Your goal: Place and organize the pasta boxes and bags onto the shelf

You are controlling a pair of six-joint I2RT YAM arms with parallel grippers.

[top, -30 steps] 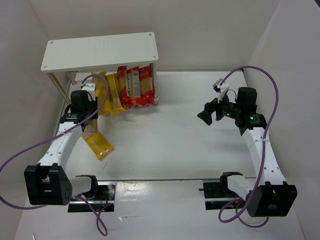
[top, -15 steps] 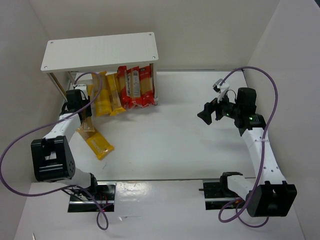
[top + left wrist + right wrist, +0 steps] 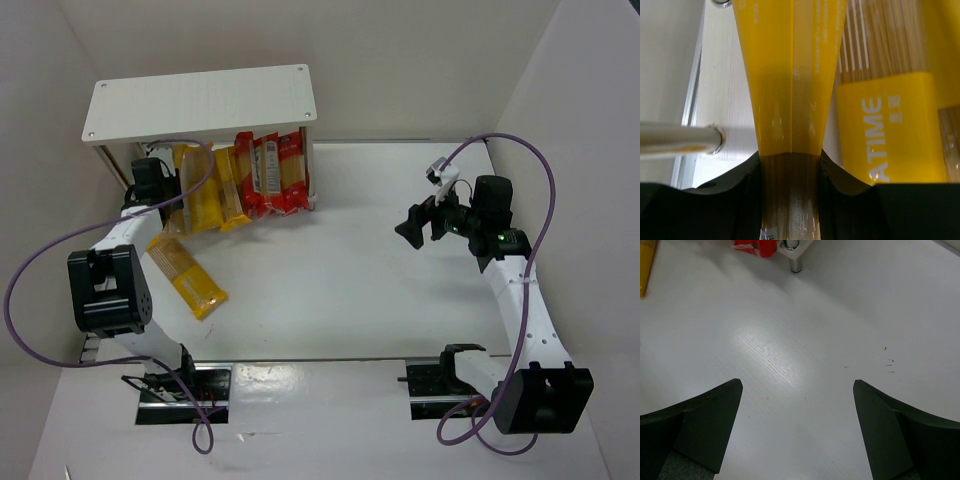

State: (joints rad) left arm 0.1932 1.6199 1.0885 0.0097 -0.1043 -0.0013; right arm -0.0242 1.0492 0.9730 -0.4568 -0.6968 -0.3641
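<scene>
Up top, our right gripper (image 3: 415, 228) gapes wide and empty, well apart from the shelf (image 3: 200, 100). Left wrist: the left gripper (image 3: 790, 200) clamps a yellow pack (image 3: 790, 90), which runs ahead of the fingers (image 3: 730, 200) beside its neighbour (image 3: 885, 125), likely to line the two up. Right wrist: only table (image 3: 800, 365) between the fingers.

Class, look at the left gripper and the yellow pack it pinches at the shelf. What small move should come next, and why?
Probably ease the yellow pack deeper under the shelf, in line with the neighbouring yellow pack. The left gripper is shut on it, and the top view shows it at the front of the shelf.
</scene>
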